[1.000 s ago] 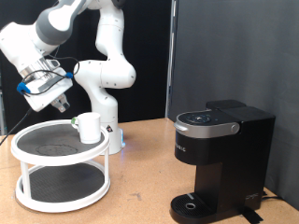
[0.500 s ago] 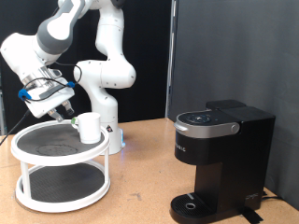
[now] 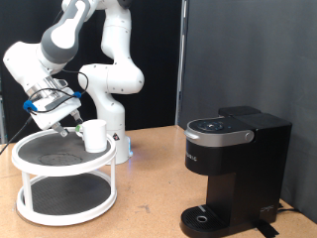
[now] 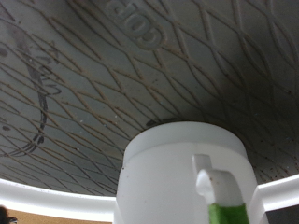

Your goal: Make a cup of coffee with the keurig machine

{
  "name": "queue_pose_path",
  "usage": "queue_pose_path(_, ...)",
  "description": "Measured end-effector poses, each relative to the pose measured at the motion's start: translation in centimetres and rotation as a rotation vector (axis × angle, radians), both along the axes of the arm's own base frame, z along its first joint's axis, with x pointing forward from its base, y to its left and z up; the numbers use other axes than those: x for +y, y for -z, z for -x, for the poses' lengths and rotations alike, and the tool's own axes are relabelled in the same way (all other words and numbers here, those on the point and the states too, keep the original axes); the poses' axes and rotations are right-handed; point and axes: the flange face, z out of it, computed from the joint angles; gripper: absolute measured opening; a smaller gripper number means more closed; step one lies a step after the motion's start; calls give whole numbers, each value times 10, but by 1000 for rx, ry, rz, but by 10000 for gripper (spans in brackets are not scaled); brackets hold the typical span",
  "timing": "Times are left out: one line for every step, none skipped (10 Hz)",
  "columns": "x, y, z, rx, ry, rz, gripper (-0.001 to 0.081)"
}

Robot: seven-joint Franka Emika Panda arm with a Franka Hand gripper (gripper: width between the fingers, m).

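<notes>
The white cup (image 3: 95,135) stands on the top shelf of a white two-tier round rack (image 3: 40,190) at the exterior view's left. My gripper (image 3: 71,122) hangs just left of the cup, low over the shelf and tilted toward it. In the wrist view the cup (image 4: 177,173) fills the lower middle, with its green-tipped handle (image 4: 222,199) in front and no finger beside it, so the gripper is open and holds nothing. The black keurig machine (image 3: 234,171) stands at the exterior view's right with its lid down.
The rack's dark mesh shelf (image 4: 84,84) spreads around the cup. The robot's white base (image 3: 117,139) stands right behind the rack. A wooden tabletop (image 3: 149,198) lies between the rack and the machine.
My gripper has come down a little, close beside the cup. The cup and the machine have not moved.
</notes>
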Motion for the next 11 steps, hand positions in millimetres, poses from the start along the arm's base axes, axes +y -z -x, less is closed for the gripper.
queue_pose_path(0,1,0,-5,-3,1,734)
queue_pose_path(0,1,0,-9,-4,2,734)
queue_pose_path(0,2,0,-13,-5,5,734)
queue_pose_path(0,2,0,-18,-6,9,734)
queue_pose_path(0,3,1,-21,-7,10,647)
queue_pose_path(0,4,2,-22,-9,5,647)
queue_pose_path(1,4,3,-24,-19,-14,512)
queue_pose_path(2,5,6,-30,-28,-33,512)
queue_pose_path(2,6,7,-36,-33,-41,309)
queue_pose_path(2,6,8,-40,-35,-43,162)
queue_pose_path(2,6,9,-41,-36,-43,162)
